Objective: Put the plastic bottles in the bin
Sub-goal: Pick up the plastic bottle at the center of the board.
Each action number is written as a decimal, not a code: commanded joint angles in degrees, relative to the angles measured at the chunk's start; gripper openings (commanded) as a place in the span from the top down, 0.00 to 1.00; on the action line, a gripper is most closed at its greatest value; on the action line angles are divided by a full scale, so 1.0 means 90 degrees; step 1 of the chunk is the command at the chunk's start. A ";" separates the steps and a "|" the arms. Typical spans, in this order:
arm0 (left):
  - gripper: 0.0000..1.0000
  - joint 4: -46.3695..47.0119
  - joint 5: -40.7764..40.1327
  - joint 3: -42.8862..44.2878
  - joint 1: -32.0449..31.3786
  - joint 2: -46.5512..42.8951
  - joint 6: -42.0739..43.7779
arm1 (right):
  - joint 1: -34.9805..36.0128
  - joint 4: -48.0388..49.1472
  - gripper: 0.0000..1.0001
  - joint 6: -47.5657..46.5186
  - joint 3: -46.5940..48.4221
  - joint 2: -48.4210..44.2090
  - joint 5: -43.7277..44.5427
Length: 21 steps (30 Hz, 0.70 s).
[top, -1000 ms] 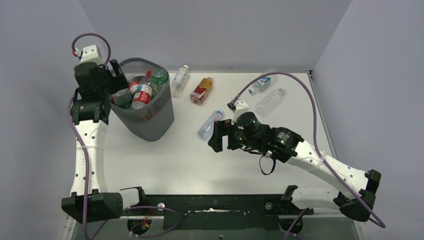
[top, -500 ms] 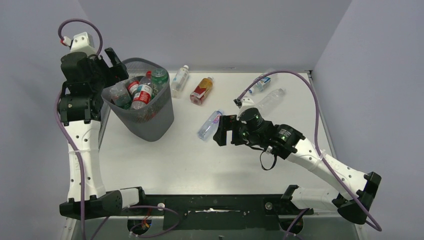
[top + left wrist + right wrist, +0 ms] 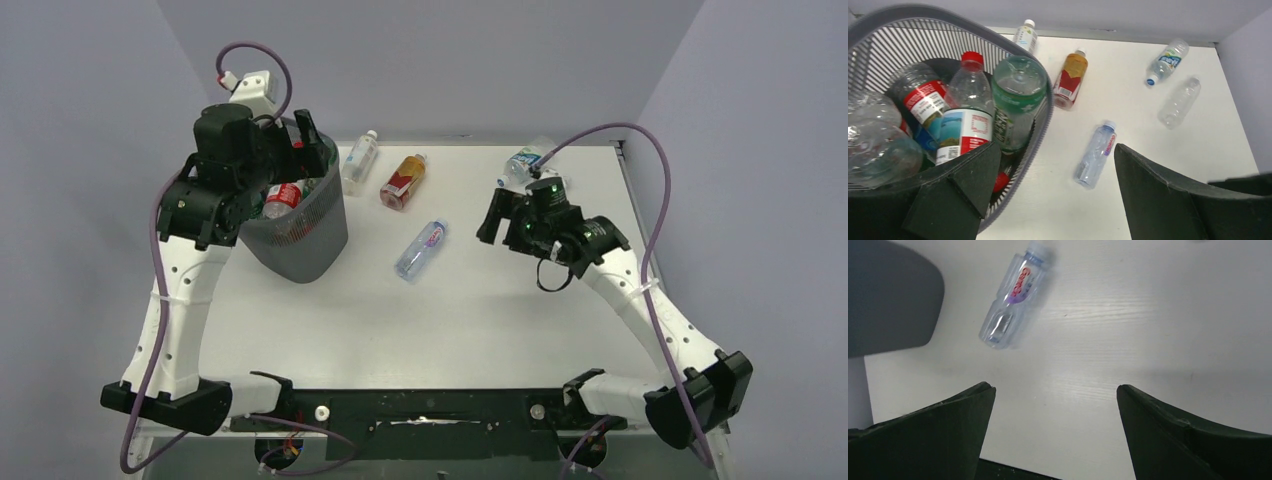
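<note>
The dark mesh bin (image 3: 305,245) stands at the back left and holds several plastic bottles, among them a red-capped one (image 3: 965,125) and a green one (image 3: 1015,97). My left gripper (image 3: 305,140) hovers open and empty over the bin's far rim (image 3: 1043,125). On the table lie a white-capped clear bottle (image 3: 359,160), an amber bottle (image 3: 404,181), a blue-capped clear bottle (image 3: 420,249), a blue-labelled bottle (image 3: 520,163) and a bare clear bottle (image 3: 1178,102). My right gripper (image 3: 490,218) is open and empty above bare table, right of the blue-capped bottle (image 3: 1015,297).
White walls close the table at the back and right. The right arm's purple cable (image 3: 650,200) loops over the back right corner. The arm bases and a black rail (image 3: 420,410) run along the near edge.
The left arm swung right from beside the bin to above its rim, its jaws widening slightly. The right arm pulled back and to the right, away from the blue-capped bottle.
</note>
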 commanded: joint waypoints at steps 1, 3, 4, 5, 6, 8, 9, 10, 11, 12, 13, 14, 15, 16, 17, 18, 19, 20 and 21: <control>0.15 0.0056 -0.0287 -0.0052 -0.0522 -0.0161 -0.0177 | -0.0954 -0.0306 0.02 -0.0271 0.0577 0.0526 0.0159; 0.15 0.0143 -0.0274 -0.0259 -0.0724 -0.0240 -0.0243 | -0.1385 -0.0340 0.02 -0.0346 0.0697 0.0799 0.0224; 0.15 0.0192 -0.0250 -0.0370 -0.0831 -0.0275 -0.0273 | -0.1595 -0.0325 0.02 -0.0372 0.0740 0.0927 0.0229; 0.15 0.0224 -0.0242 -0.0461 -0.0944 -0.0309 -0.0307 | -0.1765 -0.0264 0.02 -0.0390 0.0766 0.1084 0.0214; 0.15 0.0248 -0.0204 -0.0540 -0.1032 -0.0321 -0.0311 | -0.1926 -0.0208 0.02 -0.0410 0.0787 0.1193 0.0207; 0.15 0.0272 -0.0130 -0.0685 -0.1160 -0.0309 -0.0296 | -0.2170 -0.0089 0.02 -0.0417 0.0839 0.1462 0.0181; 0.15 0.0280 -0.0061 -0.0752 -0.1191 -0.0312 -0.0286 | -0.2302 -0.0026 0.02 -0.0404 0.0870 0.1591 0.0135; 0.15 0.0303 0.0031 -0.0872 -0.1205 -0.0314 -0.0267 | -0.2385 0.0037 0.02 -0.0390 0.0902 0.1741 0.0123; 0.15 0.0311 0.0119 -0.0953 -0.1216 -0.0309 -0.0243 | -0.2455 0.0096 0.02 -0.0367 0.0941 0.1867 0.0130; 0.15 0.0312 0.0178 -0.1022 -0.1225 -0.0306 -0.0219 | -0.2520 0.0168 0.02 -0.0331 0.0978 0.2014 0.0119; 0.15 0.0312 0.0241 -0.1100 -0.1227 -0.0302 -0.0206 | -0.2588 0.0229 0.02 -0.0294 0.1024 0.2163 0.0098; 0.15 0.0307 0.0370 -0.1161 -0.1232 -0.0284 -0.0197 | -0.2628 0.0297 0.02 -0.0248 0.1083 0.2307 0.0094; 0.15 0.0294 0.0531 -0.1208 -0.1236 -0.0278 -0.0195 | -0.2665 0.0360 0.02 -0.0213 0.1125 0.2459 0.0085; 0.15 0.0318 0.0600 -0.1303 -0.1246 -0.0283 -0.0195 | -0.2690 0.0415 0.02 -0.0160 0.1186 0.2610 0.0086; 0.15 0.0359 0.0718 -0.1405 -0.1247 -0.0300 -0.0195 | -0.2718 0.0475 0.02 -0.0099 0.1231 0.2773 0.0077; 0.15 0.0369 0.0781 -0.1515 -0.1254 -0.0306 -0.0183 | -0.2744 0.0538 0.02 -0.0036 0.1286 0.2932 0.0048; 0.15 0.0357 0.0840 -0.1609 -0.1261 -0.0307 -0.0155 | -0.2777 0.0615 0.02 0.0040 0.1342 0.3095 0.0021; 0.15 0.0338 0.0870 -0.1690 -0.1266 -0.0307 -0.0118 | -0.2794 0.0692 0.02 0.0101 0.1407 0.3258 -0.0005; 0.15 0.0320 0.0878 -0.1757 -0.1267 -0.0307 -0.0083 | -0.2816 0.0771 0.02 0.0168 0.1477 0.3411 -0.0041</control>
